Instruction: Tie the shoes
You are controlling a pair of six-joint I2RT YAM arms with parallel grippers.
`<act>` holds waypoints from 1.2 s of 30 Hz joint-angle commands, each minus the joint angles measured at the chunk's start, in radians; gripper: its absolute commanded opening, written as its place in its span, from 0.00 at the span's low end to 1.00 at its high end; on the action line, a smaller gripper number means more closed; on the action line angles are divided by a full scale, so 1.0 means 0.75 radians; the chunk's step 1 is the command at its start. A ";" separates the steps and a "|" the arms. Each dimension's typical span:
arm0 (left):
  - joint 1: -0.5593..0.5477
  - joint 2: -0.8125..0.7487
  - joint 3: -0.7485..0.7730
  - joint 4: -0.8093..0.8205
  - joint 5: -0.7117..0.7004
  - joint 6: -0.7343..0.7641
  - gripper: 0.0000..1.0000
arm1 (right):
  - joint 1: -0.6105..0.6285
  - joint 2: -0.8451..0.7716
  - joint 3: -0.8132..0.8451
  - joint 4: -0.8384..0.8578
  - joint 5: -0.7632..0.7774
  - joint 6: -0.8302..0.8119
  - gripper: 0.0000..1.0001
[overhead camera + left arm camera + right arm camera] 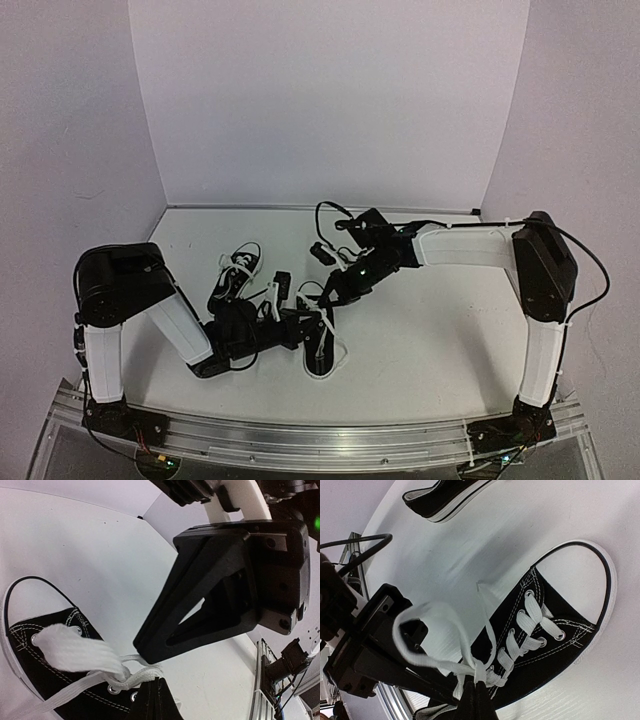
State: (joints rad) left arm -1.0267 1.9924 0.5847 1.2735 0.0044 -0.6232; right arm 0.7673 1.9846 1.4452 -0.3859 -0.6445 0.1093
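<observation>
Both arms have white link shells between chunky black joint housings. The left arm (170,325) and right arm (470,245) share this build, each on a black base (105,412). Thin black cables (322,212) run along the right arm. The right gripper (145,650) is matte black and wedge-shaped, with slotted cut-outs, 2 round screws (284,624) and a green light (316,524).

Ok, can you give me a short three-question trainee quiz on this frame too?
1. True or false: both shoes are being handled.
2. Which shoe is the right hand working at? A) the one nearer the arm bases B) the one nearer the back wall
3. Fill in: the right hand pinches a white ___.
Key: 1 false, the far shoe lies untouched. 2 A, the near shoe. 3 lace.
</observation>
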 commanded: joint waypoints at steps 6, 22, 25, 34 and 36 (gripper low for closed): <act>0.013 0.039 0.004 0.074 -0.085 -0.072 0.00 | 0.000 -0.004 0.004 0.027 -0.042 0.011 0.00; 0.039 0.179 0.081 0.285 0.027 -0.121 0.00 | 0.001 -0.002 -0.022 0.045 -0.099 0.020 0.00; 0.039 0.193 0.099 0.315 0.094 -0.123 0.00 | 0.001 0.005 -0.024 0.046 -0.091 0.022 0.00; 0.041 0.140 0.074 0.323 0.101 -0.098 0.00 | 0.001 0.004 -0.026 0.046 -0.039 0.024 0.00; 0.042 0.124 0.067 0.323 0.106 -0.092 0.00 | 0.000 0.001 -0.026 0.044 -0.029 0.025 0.00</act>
State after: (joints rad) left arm -0.9977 2.1258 0.6376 1.3159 0.0616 -0.7067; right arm 0.7677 1.9850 1.4281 -0.3653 -0.6936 0.1279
